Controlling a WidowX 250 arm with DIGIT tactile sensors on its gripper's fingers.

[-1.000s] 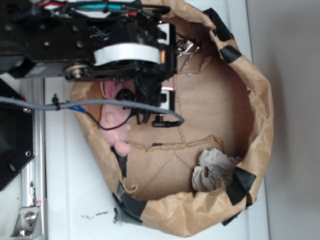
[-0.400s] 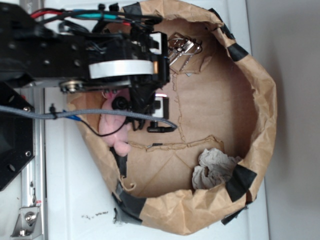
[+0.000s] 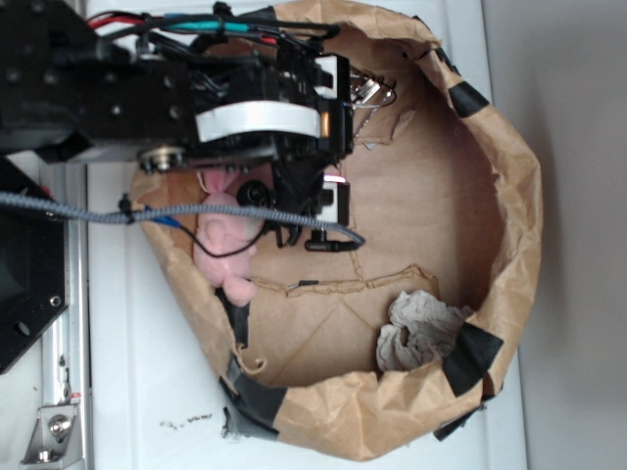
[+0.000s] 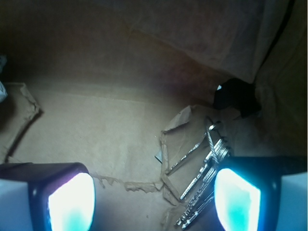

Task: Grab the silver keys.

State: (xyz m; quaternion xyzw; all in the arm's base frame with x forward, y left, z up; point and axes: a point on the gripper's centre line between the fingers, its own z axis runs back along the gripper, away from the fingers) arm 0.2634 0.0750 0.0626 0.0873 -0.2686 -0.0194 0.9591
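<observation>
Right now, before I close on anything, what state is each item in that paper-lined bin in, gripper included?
gripper: open, nothing between the jaws, low over the bin floor.
silver keys: lying flat on the brown paper, ungrasped, close beside one finger.
pink plush bunny: resting against the bin wall, partly hidden by the arm.
paper wad: crumpled, untouched, on the bin floor by the far wall.
paper bin: torn, patched with black tape.

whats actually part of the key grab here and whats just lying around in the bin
Part of the job:
- silver keys, beside a torn flap on the bin floor
- gripper, open, keys next to one finger

Just lying about:
- pink plush bunny, partly under the arm
- crumpled paper wad
- brown paper bin
</observation>
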